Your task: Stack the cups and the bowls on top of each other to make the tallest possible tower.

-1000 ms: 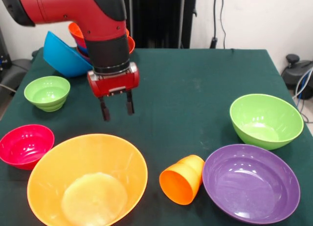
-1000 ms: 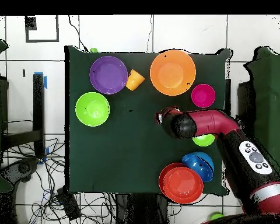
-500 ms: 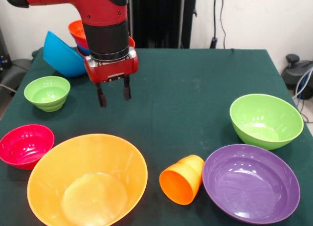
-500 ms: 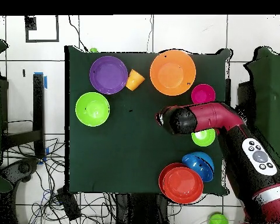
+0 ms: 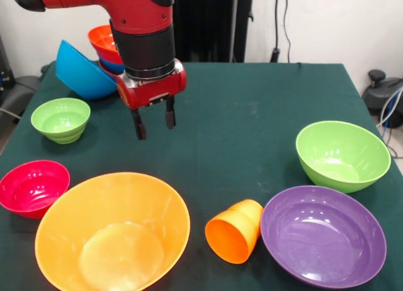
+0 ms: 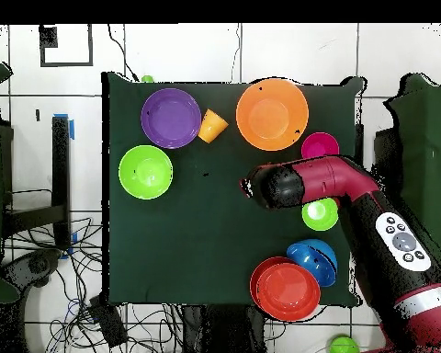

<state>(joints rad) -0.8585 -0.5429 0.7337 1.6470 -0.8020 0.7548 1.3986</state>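
white wall [image 5: 340,20] | white tiled floor [image 6: 169,51] | cables [image 6: 50,276]

bare cloth [image 5: 252,114] mid-table, bowls ringing edges

Glossy plastic bowls [image 5: 113,231] on matt green cloth [image 5: 239,114]

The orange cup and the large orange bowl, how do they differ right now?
Size: the orange cup is far smaller than the large orange bowl. Shape: the cup is a narrow, tapered tumbler; the bowl is wide and rounded. Pose: the cup lies tipped on its side with its mouth towards the front camera, while the bowl stands upright with its mouth up. Both are smooth orange plastic, empty, and rest on the green table apart from each other.
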